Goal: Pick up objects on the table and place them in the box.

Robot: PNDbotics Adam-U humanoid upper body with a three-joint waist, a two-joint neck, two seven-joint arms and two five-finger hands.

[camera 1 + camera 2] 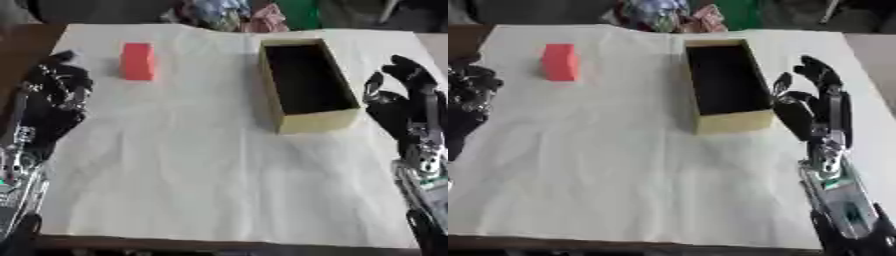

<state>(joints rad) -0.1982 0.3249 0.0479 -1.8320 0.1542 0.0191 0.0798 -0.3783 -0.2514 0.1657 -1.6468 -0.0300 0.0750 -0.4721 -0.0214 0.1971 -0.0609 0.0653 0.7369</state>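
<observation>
The counter (219,200) is being covered by a big white sheet (192,150) with soft wrinkles in it. A long yellow box (319,121) is being shown on the sheet, a little right of the middle, with its top open and its inside dark. The right robot hand (811,107) is being held up just beside the box, on the box's right, with its black fingers (820,70) spread and pointing away from the robot; nothing is being held in it. The left robot hand (57,95) is being held up at the left edge of the sheet, with its fingers relaxed and nothing being held in it. A small red block (138,61) is being seen lying flat on the sheet at the far left, near the left robot hand but not being touched by it, and well apart from the box. Some colorful things (667,15) are being seen piled past the far edge of the counter, but what they are cannot be told.
</observation>
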